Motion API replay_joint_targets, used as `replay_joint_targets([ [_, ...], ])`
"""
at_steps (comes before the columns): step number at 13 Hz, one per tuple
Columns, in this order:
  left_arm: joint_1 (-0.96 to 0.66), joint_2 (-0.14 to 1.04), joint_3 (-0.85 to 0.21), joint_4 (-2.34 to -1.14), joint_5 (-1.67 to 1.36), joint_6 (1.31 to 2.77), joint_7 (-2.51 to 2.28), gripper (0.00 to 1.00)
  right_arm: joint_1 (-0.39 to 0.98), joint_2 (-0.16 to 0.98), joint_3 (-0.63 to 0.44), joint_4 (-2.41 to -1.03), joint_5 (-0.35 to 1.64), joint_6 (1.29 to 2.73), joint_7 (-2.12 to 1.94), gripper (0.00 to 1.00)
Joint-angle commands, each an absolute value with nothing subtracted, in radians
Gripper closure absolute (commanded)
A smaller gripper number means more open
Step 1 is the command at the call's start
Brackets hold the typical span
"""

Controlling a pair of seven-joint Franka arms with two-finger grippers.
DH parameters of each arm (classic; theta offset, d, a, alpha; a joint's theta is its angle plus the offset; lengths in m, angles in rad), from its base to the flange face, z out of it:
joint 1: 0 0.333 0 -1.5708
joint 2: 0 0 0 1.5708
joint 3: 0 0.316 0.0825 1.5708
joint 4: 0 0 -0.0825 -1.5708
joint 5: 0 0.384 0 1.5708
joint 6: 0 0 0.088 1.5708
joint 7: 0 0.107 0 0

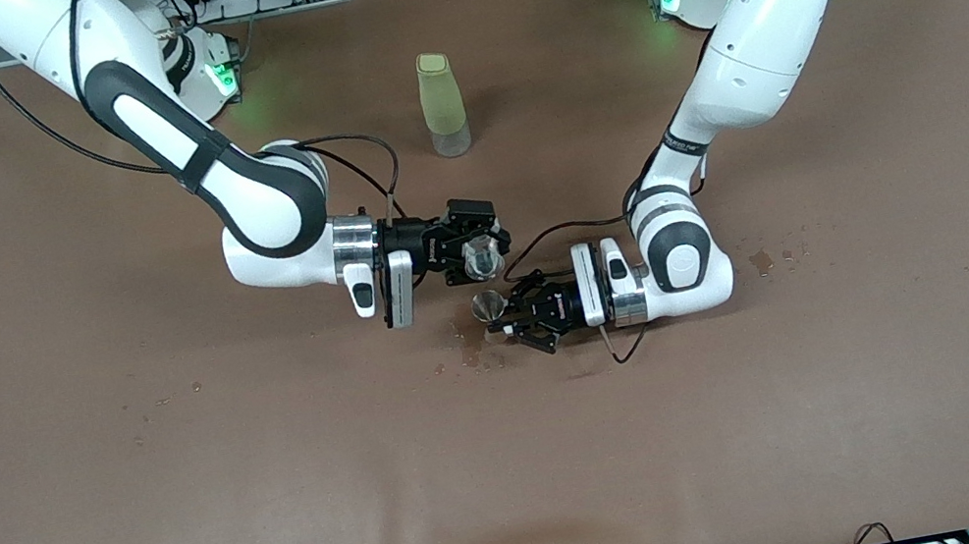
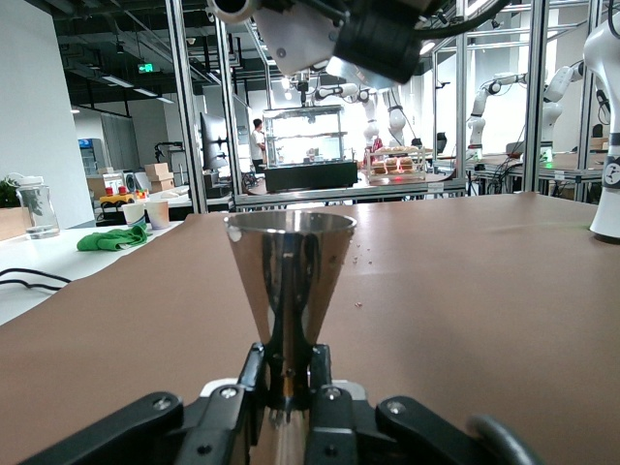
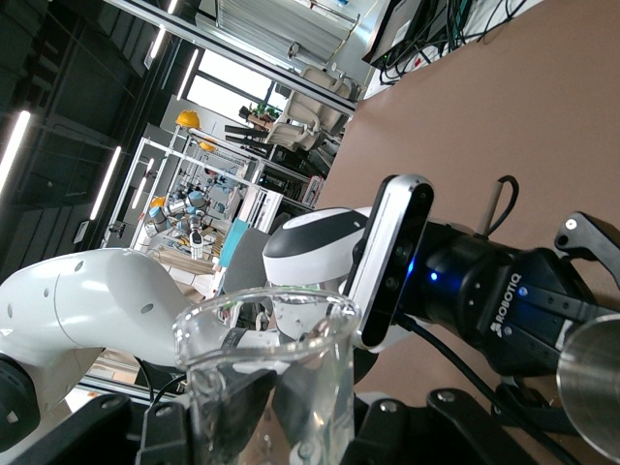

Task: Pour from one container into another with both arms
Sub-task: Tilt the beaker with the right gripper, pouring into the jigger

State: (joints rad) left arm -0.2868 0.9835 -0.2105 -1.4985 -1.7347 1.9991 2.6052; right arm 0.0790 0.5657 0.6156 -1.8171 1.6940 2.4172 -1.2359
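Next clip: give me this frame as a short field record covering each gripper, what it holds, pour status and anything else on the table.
left gripper: shut on the steel jigger, held upright above the table
right gripper: shut on the glass cup, tilted, beside and above the jigger
pour status: no liquid stream visible
bystander: pale-green bottle, upright, farther from the front camera than both grippers
table marks: small wet spots beneath the jigger

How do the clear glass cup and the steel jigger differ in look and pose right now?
The tiny clear glass cup is see-through; the shiny steel hourglass-shaped jigger is opaque and mirror-like. The cup is tilted in the right pincer, the jigger stands upright in the left pincer. Both are small, each clamped in a shut pincer, above the brown table.
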Motion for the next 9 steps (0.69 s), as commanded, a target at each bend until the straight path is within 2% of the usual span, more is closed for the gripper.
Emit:
replay_joint_targets([
  [1, -0.276, 0.974, -0.212, -1.526, -1.756, 1.980, 2.640, 1.00, 0.087, 0.540, 0.611, -1.839, 1.732, 2.410, -1.191, 1.00],
  [9, -0.270, 0.974, -0.212, -1.532, -1.753, 1.977, 2.649, 1.00, 0.095, 0.546, 0.614, -1.832, 1.733, 2.376, -1.049, 1.00],
])
